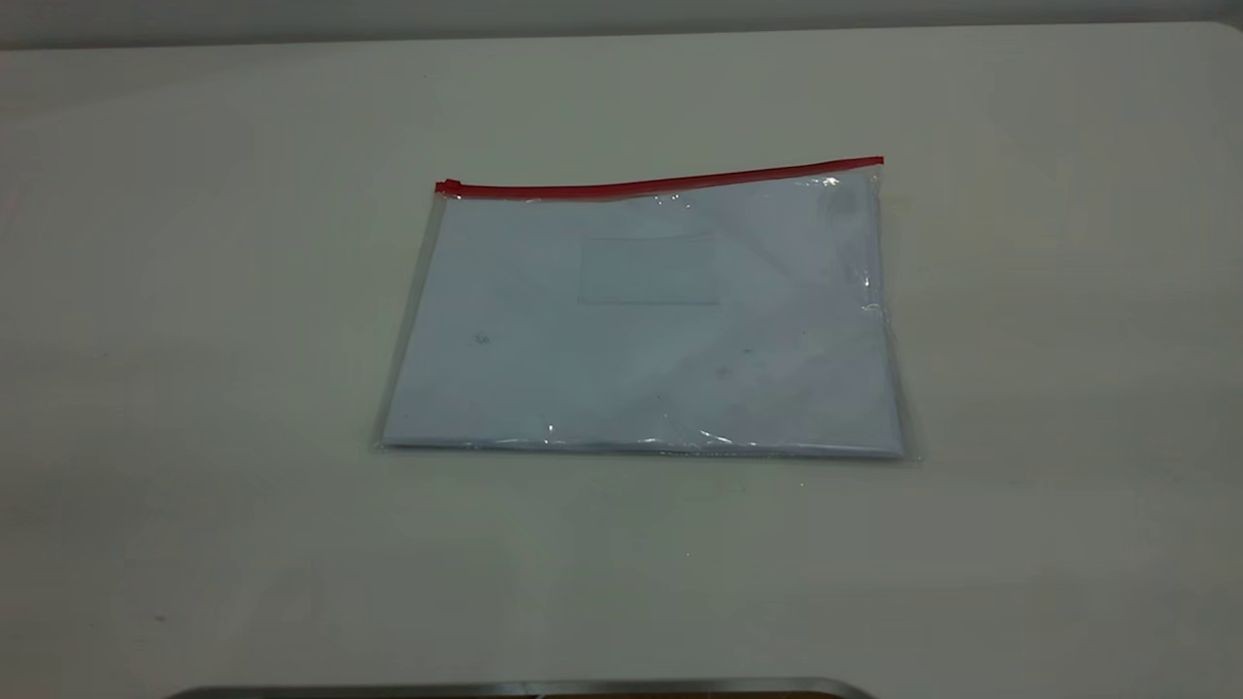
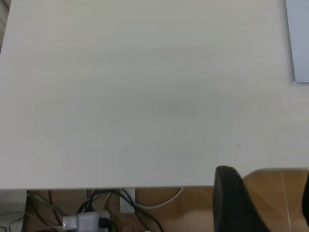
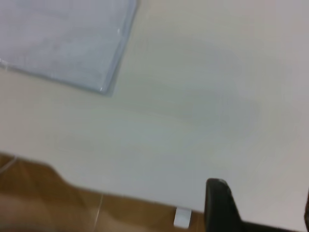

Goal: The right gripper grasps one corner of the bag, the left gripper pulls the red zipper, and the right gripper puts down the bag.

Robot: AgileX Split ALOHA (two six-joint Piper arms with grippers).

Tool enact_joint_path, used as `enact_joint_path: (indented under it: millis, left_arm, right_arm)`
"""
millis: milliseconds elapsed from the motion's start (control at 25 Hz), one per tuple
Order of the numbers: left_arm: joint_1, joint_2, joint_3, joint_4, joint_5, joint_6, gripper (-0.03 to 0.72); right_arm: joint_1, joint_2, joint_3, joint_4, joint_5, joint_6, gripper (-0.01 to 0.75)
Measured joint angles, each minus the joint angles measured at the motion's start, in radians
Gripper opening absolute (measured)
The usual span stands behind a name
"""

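The bag (image 1: 646,325), a clear flat pouch with pale blue-white sheets inside, lies flat in the middle of the white table (image 1: 194,388). The red zipper (image 1: 660,183) runs along its far long edge, with the slider tab (image 1: 448,185) at the left end. Neither arm shows in the exterior view. In the left wrist view the left gripper (image 2: 266,173) is open and empty over the table edge, and a corner of the bag (image 2: 299,38) lies far off. In the right wrist view the right gripper (image 3: 262,193) is open and empty, apart from the bag's corner (image 3: 63,38).
The table edge (image 2: 120,187) shows with the wooden floor (image 2: 275,193), cables and a power strip (image 2: 87,222) below it. A white block (image 3: 182,217) sits on the floor. A dark curved rim (image 1: 524,689) lies at the near edge of the exterior view.
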Motion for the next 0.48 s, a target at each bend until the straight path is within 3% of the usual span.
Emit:
enact_joint_path:
  millis: [200,480]
  left_arm:
    - [-0.056,-0.085,0.0,0.0,0.0,0.0,0.411]
    - [-0.058,-0.091,0.0,0.0,0.0,0.0,0.411]
  right_arm:
    - [-0.105,-0.189,0.0,0.0,0.003,0.0,0.449]
    - [-0.079,-0.203,0.0,0.008,0.009,0.0,0.449]
